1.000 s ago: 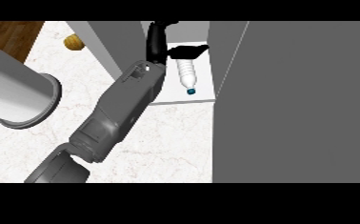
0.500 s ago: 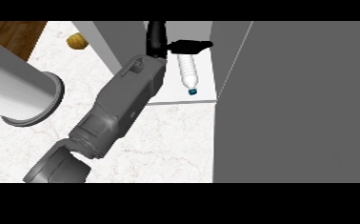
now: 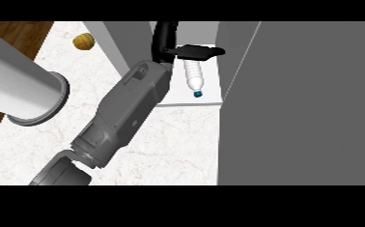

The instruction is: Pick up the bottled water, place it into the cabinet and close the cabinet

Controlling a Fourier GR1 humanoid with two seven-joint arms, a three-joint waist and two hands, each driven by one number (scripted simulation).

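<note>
One bottled water (image 3: 193, 76) lying in cabinet (image 3: 187, 101) (blue cap nearest); one hand (image 3: 194, 52) at base, grasp unclear.

Light flat + bright, diffuse. White marble counter (image 3: 178, 139) below left hand (image 3: 168, 40) is brightest area, nearly washed out. Cabinet door (image 3: 299, 105) right of hand: uniform mid-grey. Hand reads as flat black silhouette. Grey forearm (image 3: 128, 110) below it: soft shading, top face lighter than sides. Bottled water (image 3: 192, 76) right by hand shows pale highlights.
</note>
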